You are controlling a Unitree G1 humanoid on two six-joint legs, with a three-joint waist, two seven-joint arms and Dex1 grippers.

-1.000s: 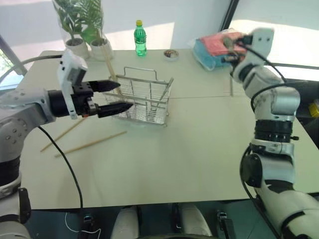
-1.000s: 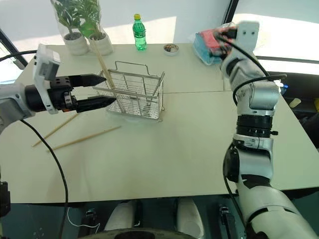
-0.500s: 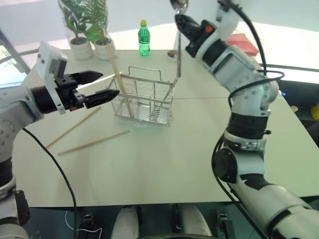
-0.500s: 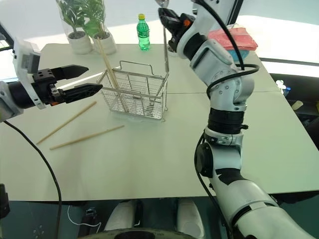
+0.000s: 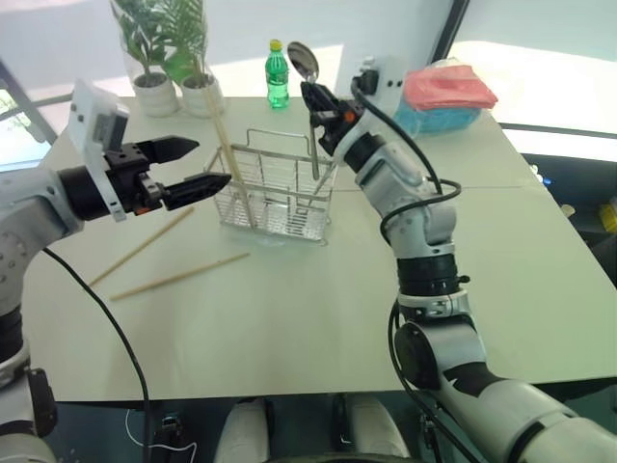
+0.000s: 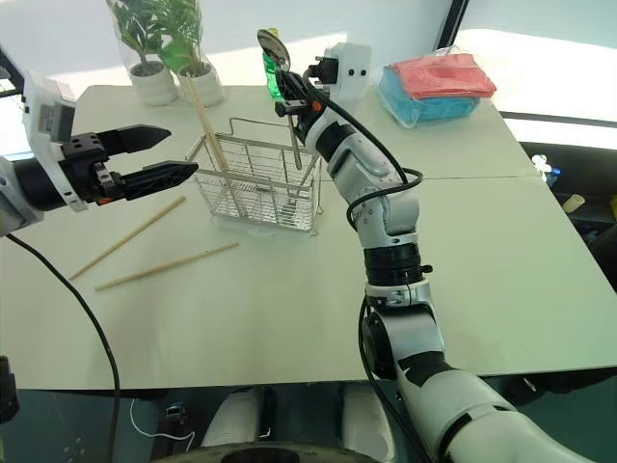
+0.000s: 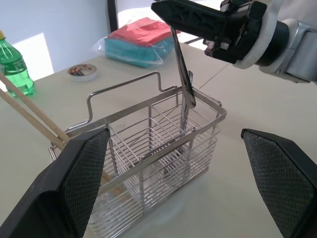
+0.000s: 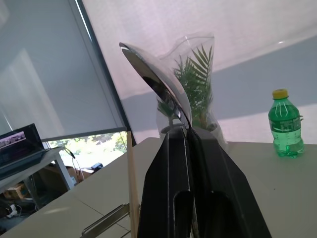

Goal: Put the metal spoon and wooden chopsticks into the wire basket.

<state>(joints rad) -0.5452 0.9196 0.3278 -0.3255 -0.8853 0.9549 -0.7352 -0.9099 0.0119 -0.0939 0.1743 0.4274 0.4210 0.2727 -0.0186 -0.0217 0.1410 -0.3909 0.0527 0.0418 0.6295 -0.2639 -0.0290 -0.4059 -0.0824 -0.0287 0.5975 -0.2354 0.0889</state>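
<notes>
Spoon and basket: the metal spoon (image 5: pixel 309 101) hung nearly upright over the wire basket (image 5: pixel 280 186), bowl at 12 o'clock and handle tip at 6, the tip already dipping below the rim inside the compartment on the robot's right.
Right gripper: the right gripper (image 5: pixel 320 102) pinched the spoon just under the bowl, its black fingers (image 8: pixel 173 163) pressed on the thin stem with no gap to be seen.
Left gripper: the left gripper (image 5: pixel 186 166) stood with fingers spread wide and empty, level, at about 9 o'clock from the basket and pointing toward it.
Nearer arm: the right arm sat directly above the basket; the left was just beside it.
Chopsticks: two wooden chopsticks (image 5: pixel 224 135) leaned in the basket's left end, tops tilted toward 11 o'clock and rising well above the rim; two more (image 5: pixel 179 276) lay flat on the table (image 5: pixel 318 309) at about 7 o'clock from the basket, long axes running from 8 toward 2.
Spoon's look: small, shiny silver, round bowl, straight slim handle.
Likely next: a release should drop the spoon straight down its own long axis.
</notes>
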